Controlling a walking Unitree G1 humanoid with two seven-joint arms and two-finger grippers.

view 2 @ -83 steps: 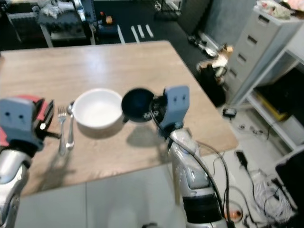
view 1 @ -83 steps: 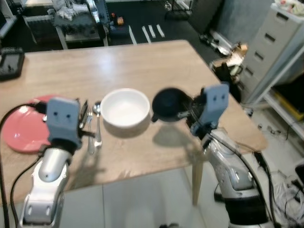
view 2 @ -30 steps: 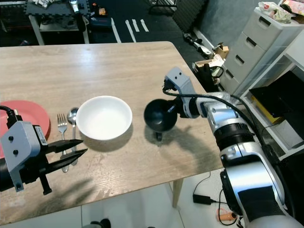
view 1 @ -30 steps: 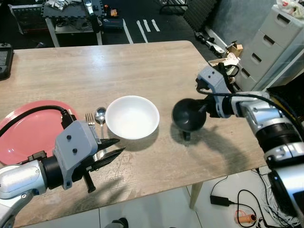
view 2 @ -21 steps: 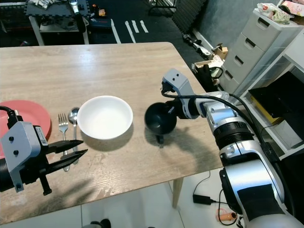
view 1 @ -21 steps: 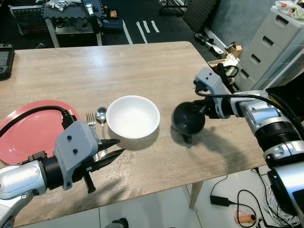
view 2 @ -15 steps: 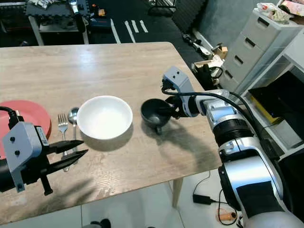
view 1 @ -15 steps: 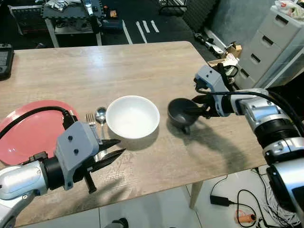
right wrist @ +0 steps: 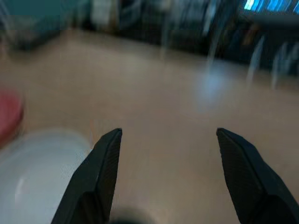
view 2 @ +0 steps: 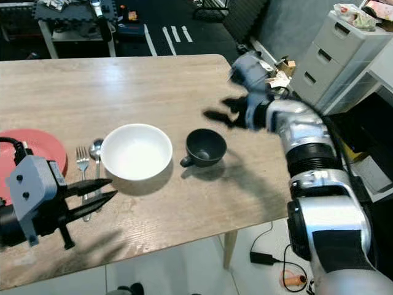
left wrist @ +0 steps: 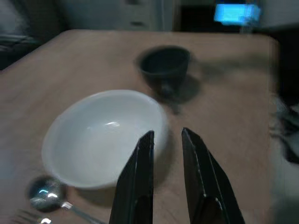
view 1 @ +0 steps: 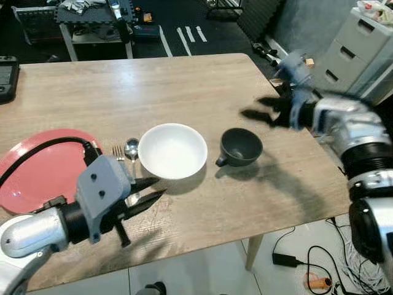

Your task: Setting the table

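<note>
A black cup (view 1: 241, 146) stands upright on the wooden table (view 1: 184, 86), just right of the white bowl (view 1: 172, 150), its handle toward the bowl. A spoon (view 1: 131, 149) and a fork (view 1: 116, 152) lie left of the bowl, and a red plate (view 1: 37, 169) lies further left. My right gripper (view 1: 256, 109) hovers blurred above the table beyond the cup, open wide and holding nothing. My left gripper (view 1: 150, 192) hangs low near the table's front edge, pointing at the bowl (left wrist: 105, 135), its fingers a narrow gap apart with nothing between them.
A black device (view 1: 6, 74) lies at the table's far left edge. Grey drawer cabinets (view 1: 362, 43) stand to the right of the table, with cables (view 1: 307, 270) on the floor below. A cluttered cart (view 1: 92, 18) stands beyond the far edge.
The right gripper turned the black cup upright, set it on the table right of the bowl, let go and pulled up and away. The left gripper has moved sideways and slightly down.
</note>
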